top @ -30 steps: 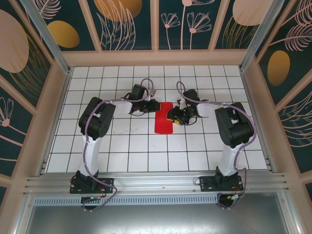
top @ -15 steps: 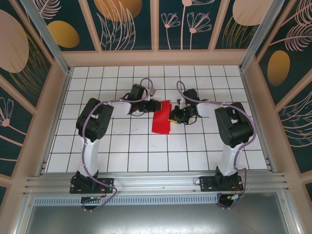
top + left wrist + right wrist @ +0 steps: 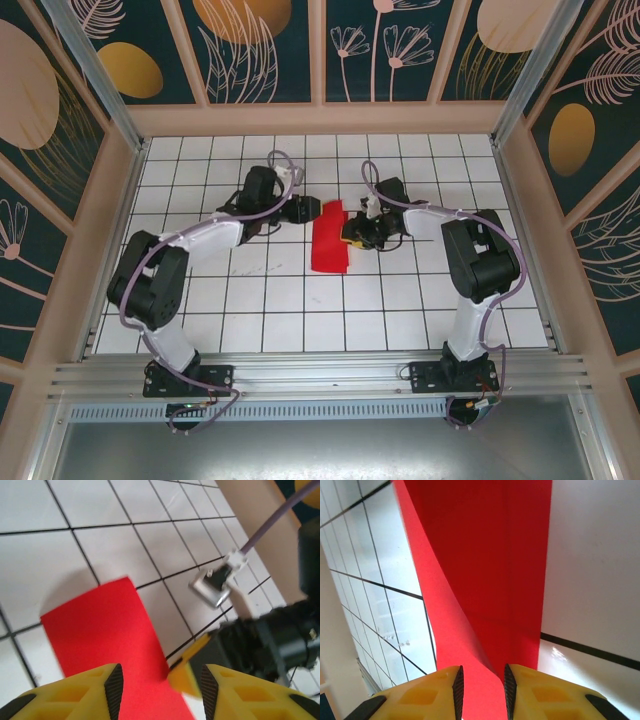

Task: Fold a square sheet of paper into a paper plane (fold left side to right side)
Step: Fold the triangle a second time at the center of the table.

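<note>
**Left side is over onto the right, and the crease is not yet pressed**

From above: my left pincer (image 3: pixel 303 212) hovers just off the left edge of the red paper (image 3: pixel 330 245). The paper lies on the table (image 3: pixel 250 300) as a narrow strip between my two pincers, with my right pincer (image 3: pixel 352 232) at its right edge. Left wrist: my fingers (image 3: pixel 112 690) are spread and grip nothing. The strip lies ahead and below me, its far end apparently lifted, going by the shadow. Right wrist: the paper runs straight away from me, one layer rising loose off the other, and both funnel into my narrow jaws. I cannot tell whether I'm pinching them. I judge the fold made but unpressed. Next I need to keep the free edges matched at my right pincer and sweep my left pincer along the folded edge to flatten it.
</note>
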Available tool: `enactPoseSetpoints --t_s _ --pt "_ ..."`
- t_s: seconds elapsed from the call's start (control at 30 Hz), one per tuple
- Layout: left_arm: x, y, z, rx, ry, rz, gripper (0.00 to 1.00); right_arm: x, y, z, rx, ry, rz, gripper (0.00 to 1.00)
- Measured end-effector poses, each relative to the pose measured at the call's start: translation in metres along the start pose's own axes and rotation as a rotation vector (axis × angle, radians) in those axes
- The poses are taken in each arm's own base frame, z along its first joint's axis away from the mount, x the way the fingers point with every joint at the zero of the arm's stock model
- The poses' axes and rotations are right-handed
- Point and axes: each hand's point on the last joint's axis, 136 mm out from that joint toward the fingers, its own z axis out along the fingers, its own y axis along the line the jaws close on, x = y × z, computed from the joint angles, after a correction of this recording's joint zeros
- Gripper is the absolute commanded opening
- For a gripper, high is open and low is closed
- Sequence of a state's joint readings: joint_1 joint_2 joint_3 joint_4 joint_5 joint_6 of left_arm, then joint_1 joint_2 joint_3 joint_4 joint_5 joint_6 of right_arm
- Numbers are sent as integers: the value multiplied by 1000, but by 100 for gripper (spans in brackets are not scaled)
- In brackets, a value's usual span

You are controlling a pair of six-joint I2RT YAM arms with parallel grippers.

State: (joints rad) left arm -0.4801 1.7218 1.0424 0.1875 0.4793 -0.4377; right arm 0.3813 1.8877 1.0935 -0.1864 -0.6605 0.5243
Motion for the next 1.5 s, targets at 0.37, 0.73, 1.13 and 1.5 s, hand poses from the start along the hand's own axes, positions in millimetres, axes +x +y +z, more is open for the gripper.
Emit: enactPoseSetpoints --t_s 0.37,0.73,1.13,1.5 --pt "50 -55 -36 -26 -18 260 64 -12 18 -4 -51 -20 -19 25" --pt "126 -80 3 -137 145 458 76 -14 28 -6 -82 -11 15 12" --pt "134 -51 45 -357 186 518 84 -16 38 -9 -94 -8 7 12" --pt "132 -41 51 -461 185 565 55 -16 40 -9 -90 -3 5 12"
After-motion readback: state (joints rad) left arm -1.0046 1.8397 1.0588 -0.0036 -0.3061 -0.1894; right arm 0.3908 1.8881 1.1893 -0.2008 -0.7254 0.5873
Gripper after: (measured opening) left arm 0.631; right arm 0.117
